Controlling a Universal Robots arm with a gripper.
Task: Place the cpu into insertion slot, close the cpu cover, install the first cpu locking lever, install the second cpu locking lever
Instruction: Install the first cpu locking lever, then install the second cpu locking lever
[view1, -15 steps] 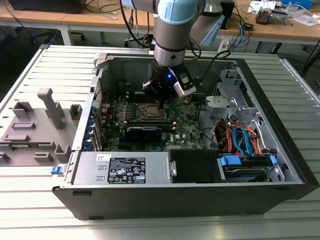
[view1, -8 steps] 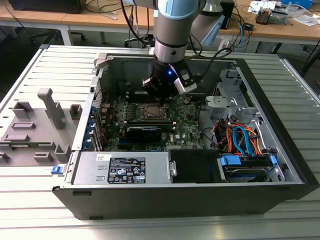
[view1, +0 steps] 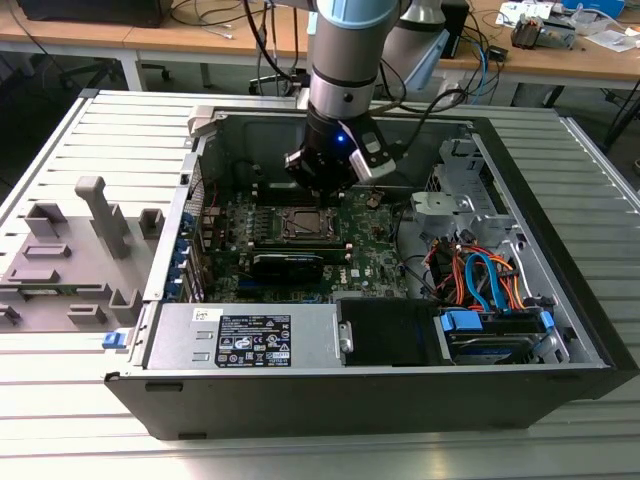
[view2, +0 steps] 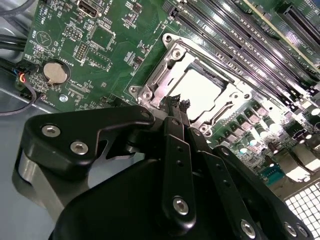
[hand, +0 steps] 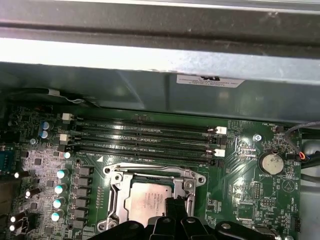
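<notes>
A: Where is the cpu, the small flat square chip with a silvery-grey metal top (view2: 199, 91), to be found?

B: It is seen lying in the insertion slot, the small square socket with a silvery metal rim (view2: 167, 75) set in the green circuit board (view2: 120, 50). The thin silvery metal cpu cover frame (hand: 116, 192) appears laid around the chip, though whether it is fully seated cannot be told.

A: And the black multi-link gripper (view2: 178, 103)?

B: In both wrist views its fingertips are held just above the socket's edge, near the chip's corner. The jaws are drawn together, tip against tip, and nothing is seen pinched between them.

A: What could go wrong?

B: If the closed tips were pressed down off-line, the chip could be tilted in the socket and its contacts bent. The long narrow black memory slots (hand: 145, 140) lie just beyond the socket, and the round silver coin battery (hand: 272, 162) beside it; either could be struck by a sideways slip.
</notes>
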